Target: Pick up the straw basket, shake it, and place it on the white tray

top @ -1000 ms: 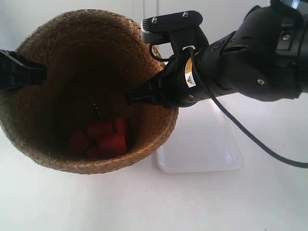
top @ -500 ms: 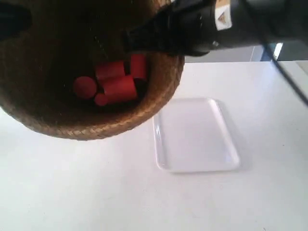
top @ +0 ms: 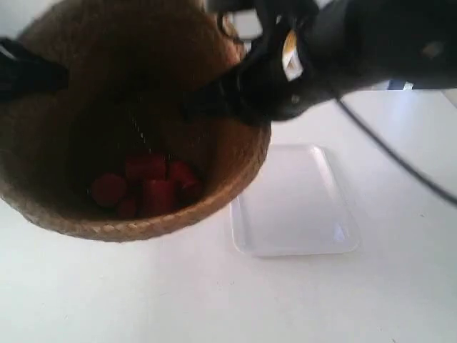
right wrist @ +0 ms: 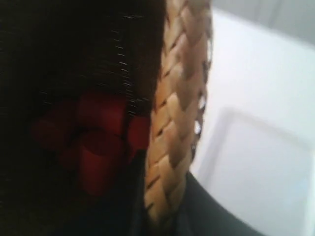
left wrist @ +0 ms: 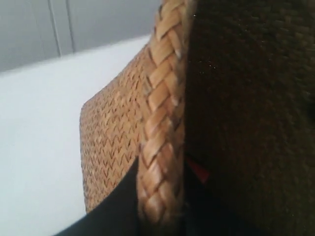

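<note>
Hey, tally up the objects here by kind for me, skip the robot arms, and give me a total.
Straw basket: 1
White tray: 1
Red cylinders inside the basket: 5, as far as the blur allows
Total: 7

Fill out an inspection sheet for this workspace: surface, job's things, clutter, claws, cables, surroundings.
Surface: white table, plain and unmarked.
Job's things: straw basket gripped at two opposite sides of its braided rim, apparently raised off the table, mouth toward the exterior camera; white tray flat on the table with nothing on it, and the basket overlaps its far left corner in that view.
Clutter: several red cylinders loose in the basket's bottom; nothing else seen.
Claws: left claw shut across the rim; right claw shut across the opposite rim.
Cables: black cable hanging from the arm at the exterior view's right, above the table.
Surroundings: pale wall behind the table.
</note>
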